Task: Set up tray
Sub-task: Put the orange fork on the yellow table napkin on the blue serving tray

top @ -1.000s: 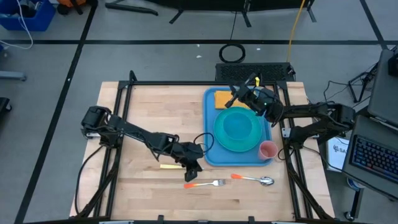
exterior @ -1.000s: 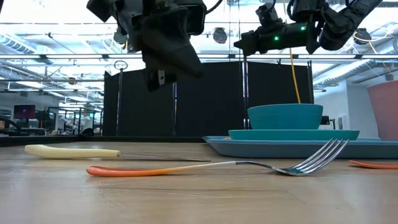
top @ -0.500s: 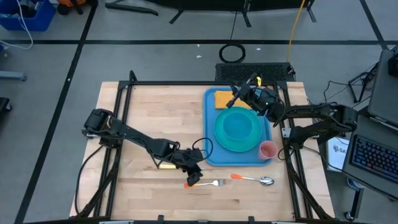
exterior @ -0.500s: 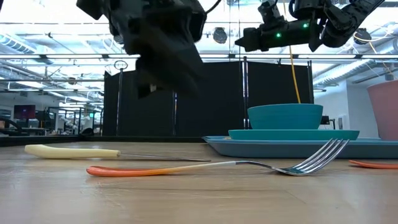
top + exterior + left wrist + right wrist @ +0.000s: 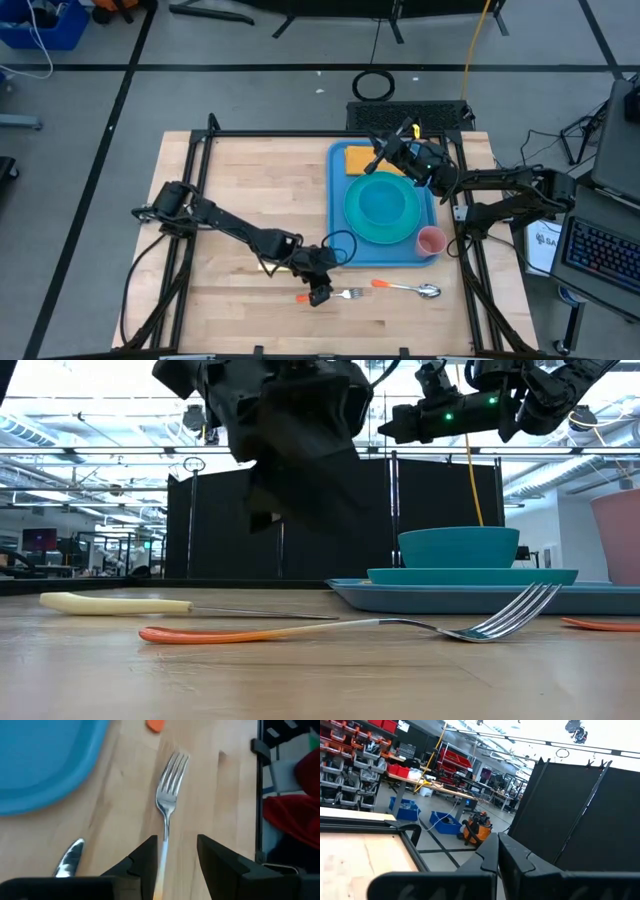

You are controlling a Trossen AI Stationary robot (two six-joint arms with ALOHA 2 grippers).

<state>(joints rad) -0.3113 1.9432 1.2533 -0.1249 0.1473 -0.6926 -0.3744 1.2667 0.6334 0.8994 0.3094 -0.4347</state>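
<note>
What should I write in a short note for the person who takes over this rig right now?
Left gripper: open, hovering low over the fork, fingers either side of its handle, nothing gripped.
Right gripper: shut, empty, raised over the far end of the tray, near the napkin.
On the tray: napkin, plate with a bowl, pink cup.
On the table, just before the tray: fork, spoon, knife.
Done: plate, bowl, cup and napkin are placed.
Left: probably grasp the fork and move it, then the spoon and knife, to the tray.
</note>
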